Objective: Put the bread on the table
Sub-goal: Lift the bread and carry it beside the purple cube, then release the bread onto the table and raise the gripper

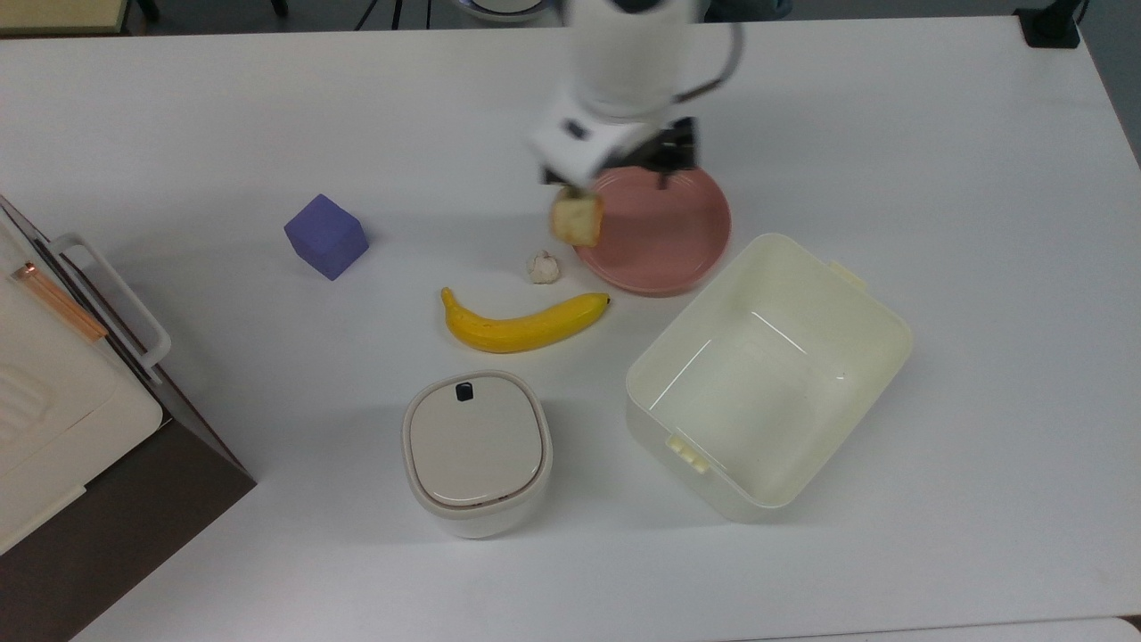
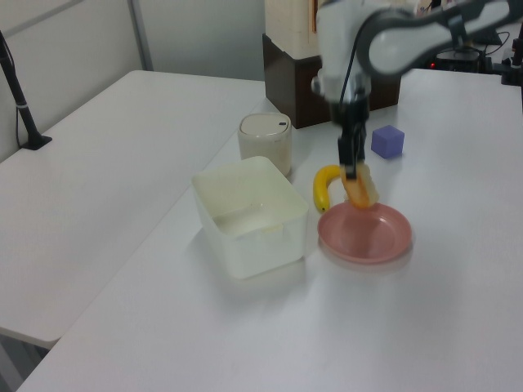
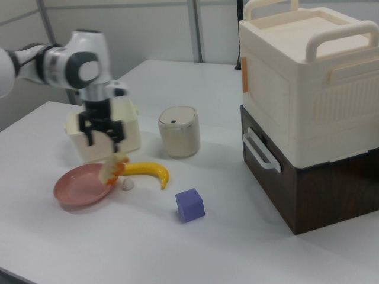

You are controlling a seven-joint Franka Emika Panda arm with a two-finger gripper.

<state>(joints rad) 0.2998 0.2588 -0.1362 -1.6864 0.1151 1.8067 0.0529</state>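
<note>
White table under three cameras; a second white tabletop lies off to the left view's left.

Nearest in the top view: lidded pot, cream, rounded-square, lid on, small black tab near the lid's far edge. To the top view's right of it, open tub, cream, rectangular, set at an angle. At the top view's left edge, a cream case on a dark brown base, white handle facing the table; the right view shows it as a tall handled box stacked on the brown one.

Middle: banana, lying flat, curve bowed toward the pot. Just beyond it a small white ball, apart from the banana and just beside the plate's rim. Purple cube well off to the top view's left.

Farther: pink plate, near the tub's far corner.

Gripper hangs above the plate's edge, fingers wide open. Bread is in the air, dangling on end below the fingers, over the plate's rim on the ball's side in the top view. In the right view it hangs between plate and banana. Arm is blurred in the top view.
</note>
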